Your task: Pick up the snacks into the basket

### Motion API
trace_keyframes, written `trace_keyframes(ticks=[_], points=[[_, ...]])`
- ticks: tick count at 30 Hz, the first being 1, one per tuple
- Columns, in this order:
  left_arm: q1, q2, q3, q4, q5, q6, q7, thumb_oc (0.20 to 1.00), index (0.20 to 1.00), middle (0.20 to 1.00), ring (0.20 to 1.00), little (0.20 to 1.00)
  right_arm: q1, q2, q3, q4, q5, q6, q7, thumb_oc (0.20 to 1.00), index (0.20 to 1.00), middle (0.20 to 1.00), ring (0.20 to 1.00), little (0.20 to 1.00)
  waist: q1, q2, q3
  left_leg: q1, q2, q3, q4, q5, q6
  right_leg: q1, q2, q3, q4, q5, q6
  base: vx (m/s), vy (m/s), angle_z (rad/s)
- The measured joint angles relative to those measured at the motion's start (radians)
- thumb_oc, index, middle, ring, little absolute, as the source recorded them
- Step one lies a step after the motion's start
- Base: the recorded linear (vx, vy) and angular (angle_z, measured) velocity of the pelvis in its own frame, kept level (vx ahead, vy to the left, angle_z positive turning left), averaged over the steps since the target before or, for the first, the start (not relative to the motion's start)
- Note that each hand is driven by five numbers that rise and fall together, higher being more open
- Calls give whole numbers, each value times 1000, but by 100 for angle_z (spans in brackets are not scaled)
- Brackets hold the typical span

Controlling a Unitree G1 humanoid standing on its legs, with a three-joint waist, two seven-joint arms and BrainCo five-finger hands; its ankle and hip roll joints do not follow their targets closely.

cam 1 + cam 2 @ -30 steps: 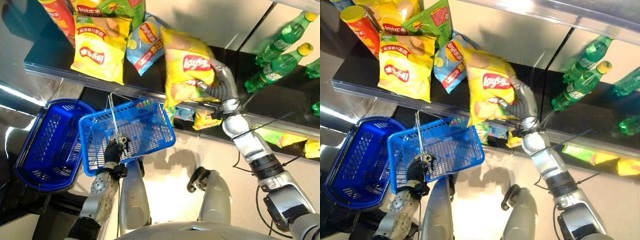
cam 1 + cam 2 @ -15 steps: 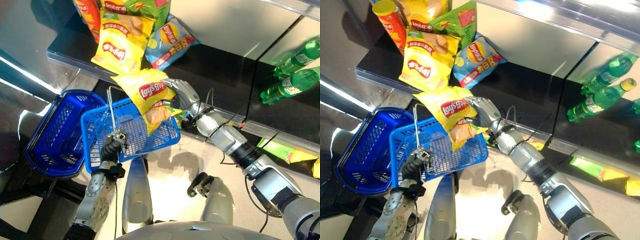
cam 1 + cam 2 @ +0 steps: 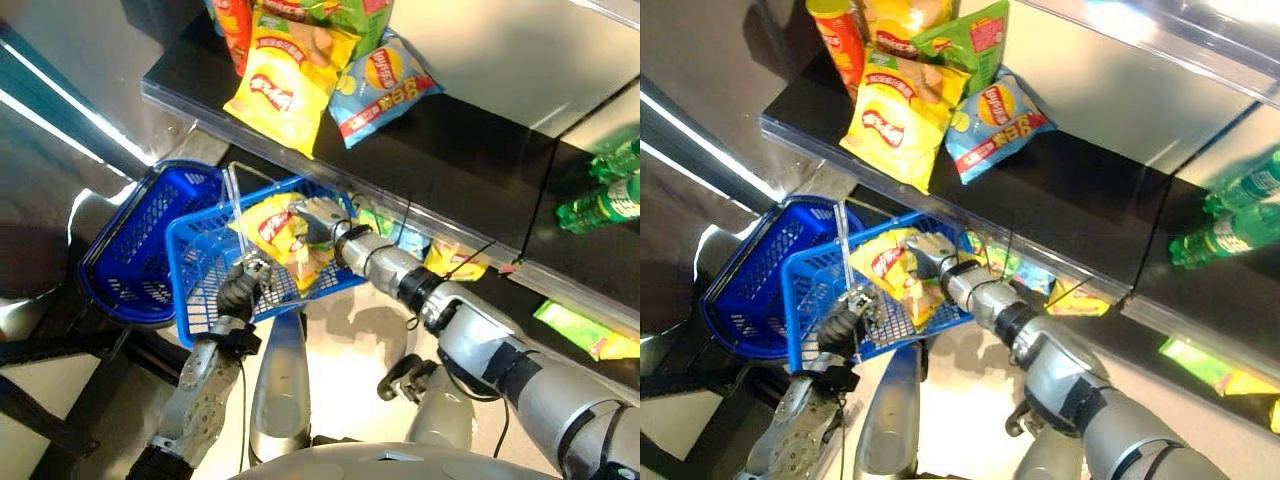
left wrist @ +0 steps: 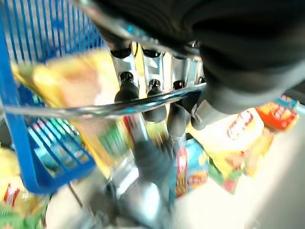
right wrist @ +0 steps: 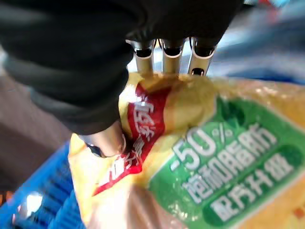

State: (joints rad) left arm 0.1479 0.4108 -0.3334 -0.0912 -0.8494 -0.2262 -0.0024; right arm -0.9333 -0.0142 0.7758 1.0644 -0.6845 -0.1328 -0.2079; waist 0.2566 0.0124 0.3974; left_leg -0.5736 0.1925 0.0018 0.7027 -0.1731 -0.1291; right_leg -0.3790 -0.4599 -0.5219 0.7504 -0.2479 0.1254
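- the landmark here is the blue basket point(image 3: 215, 265), a rectangular wire-mesh one, which hangs in front of the dark shelf point(image 3: 470, 170) and a little below its front edge.
- the left hand point(image 3: 240, 287) is at the near side of the basket; its fingers point(image 4: 125, 88) are curled round the metal handle point(image 4: 95, 109) and carry the basket by it.
- the right hand point(image 3: 318, 222) is over the far half of the basket, and it grips a yellow chip bag point(image 3: 275, 232); in the right wrist view the thumb point(image 5: 102, 142) presses one face of the bag and the fingers go behind its top edge.
- the yellow chip bag is at the basket's opening, partly above the rim, tilted; i cannot tell if it touches the basket's bottom.
- a second blue basket point(image 3: 135, 250), with rounded shape, sits just beside the blue basket, on its left, touching or almost touching it.
- above the basket, on the shelf, other snacks lie together: a large yellow bag point(image 3: 278, 85), a light blue bag point(image 3: 382, 82) just to its right, a green bag point(image 3: 970, 40) behind them, and a red tube can point(image 3: 838, 35) at the left end.
- far to the right of the basket, green bottles point(image 3: 1230, 215) stand on the shelf.
- more small packets point(image 3: 450, 262) show on a lower level, right of the basket under the shelf edge.
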Motion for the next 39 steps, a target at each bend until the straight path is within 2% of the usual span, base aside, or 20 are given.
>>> trace_keyframes(ticks=[6, 10, 17, 18, 19, 25, 31, 36, 39], points=[[-25, 12, -56, -1, -32, 36, -26, 200, 200, 200, 200, 200, 4, 10, -3, 119, -2, 14, 23, 200, 200, 200, 200, 200, 36, 26, 14, 4, -28, -21, -1, 1, 2, 27, -23, -18, 14, -23, 8, 14, -13, 18], [-41, 18, -88, -1, -37, 47, -38, 200, 200, 200, 200, 200, 18, 10, -7, 139, -2, 27, 42, 200, 200, 200, 200, 200, 60, 29, 15, -1, -44, -31, -6, 2, 2, 32, -34, -25, 17, -30, 18, 8, -8, 14], [-72, 31, -108, -1, -37, 67, -56, 200, 200, 200, 200, 200, 24, -4, -13, 144, -15, 34, 67, 200, 200, 200, 200, 200, 70, 44, 20, -1, -64, -49, -15, 3, 2, 54, -47, -52, 15, -37, 30, 9, 17, 11], [-76, 31, -119, -1, -37, 68, -58, 200, 200, 200, 200, 200, 28, -5, -13, 144, -30, 39, 68, 539, 539, 539, 539, 539, 70, 46, 19, -1, -68, -52, -16, 3, 2, 58, -50, -56, 15, -38, 32, 9, 24, 12], [-79, 29, -127, -1, -37, 70, -62, 200, 200, 200, 200, 200, 31, -6, -12, 144, -50, 42, 68, 1000, 1000, 1000, 1000, 1000, 70, 47, 19, -1, -71, -54, -17, 3, 2, 61, -52, -60, 14, -39, 33, 6, 17, 10], [-97, 30, -126, -1, -38, 71, -70, 200, 200, 200, 200, 200, 53, -7, -13, 165, -72, 50, 85, 1000, 1000, 1000, 1000, 1000, 76, 51, 18, -4, -72, -56, -17, 3, 2, 60, -52, -63, 14, -40, 33, -2, 8, 1], [-102, 31, -122, -1, -37, 71, -69, 200, 200, 200, 200, 200, 62, -9, -22, 162, -62, 51, 87, 1000, 1000, 1000, 1000, 1000, 62, 51, 18, -8, -70, -57, -12, 3, 2, 58, -52, -62, 16, -39, 33, -10, 23, 0], [-100, 24, -103, 27, -27, 69, -54, 200, 200, 200, 200, 200, 73, -16, -63, 147, 57, 50, 86, 1000, 1000, 1000, 1000, 1000, 43, 49, 17, -7, -67, -55, -8, 3, 2, 56, -50, -59, 16, -38, 32, -8, 44, -2], [-96, 2, -53, 101, -4, 62, -19, 200, 200, 200, 200, 200, 126, -34, -97, 28, 170, 47, 76, 1000, 1000, 1000, 1000, 1000, 21, 49, 16, -6, -55, -40, 5, 1, 4, 50, -44, -49, 15, -31, 28, -10, 45, -12]])
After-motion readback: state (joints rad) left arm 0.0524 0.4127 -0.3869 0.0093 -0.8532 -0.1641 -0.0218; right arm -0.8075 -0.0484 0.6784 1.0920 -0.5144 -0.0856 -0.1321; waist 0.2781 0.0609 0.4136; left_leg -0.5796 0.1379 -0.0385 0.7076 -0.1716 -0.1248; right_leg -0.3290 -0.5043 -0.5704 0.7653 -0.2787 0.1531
